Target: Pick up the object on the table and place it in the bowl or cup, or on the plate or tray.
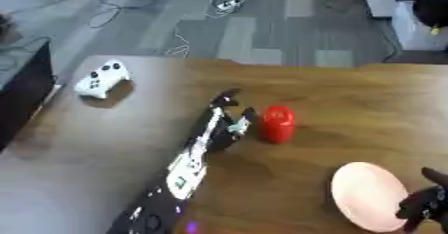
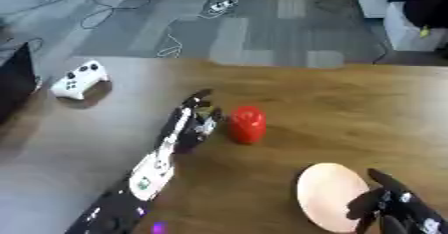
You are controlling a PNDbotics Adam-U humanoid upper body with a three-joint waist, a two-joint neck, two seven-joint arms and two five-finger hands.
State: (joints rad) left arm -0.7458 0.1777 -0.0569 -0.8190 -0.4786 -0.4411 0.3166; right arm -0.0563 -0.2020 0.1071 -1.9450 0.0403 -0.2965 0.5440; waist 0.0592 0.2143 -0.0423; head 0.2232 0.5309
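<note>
Robot's left hand (image 1: 229, 120) is reaching in w/ fingers spread, just left of the red object (image 1: 277, 123) standing upright mid-table (image 1: 367, 98); whether they are touching is unclear. Pink plate (image 1: 367, 195) is lying nearer the camera, to the red object's right. Right hand (image 2: 389, 205) is hovering by that plate's edge, fingers relaxed, holding nothing. White game controller (image 1: 101, 79) is sitting well left of the red object.

Your left arm (image 1: 188, 170) is mostly black, with a white panel along the forearm, silver patches near the wrist and a small purple light low down. Your left hand (image 1: 229, 120) and right hand (image 2: 394, 205) are black-fingered.
</note>
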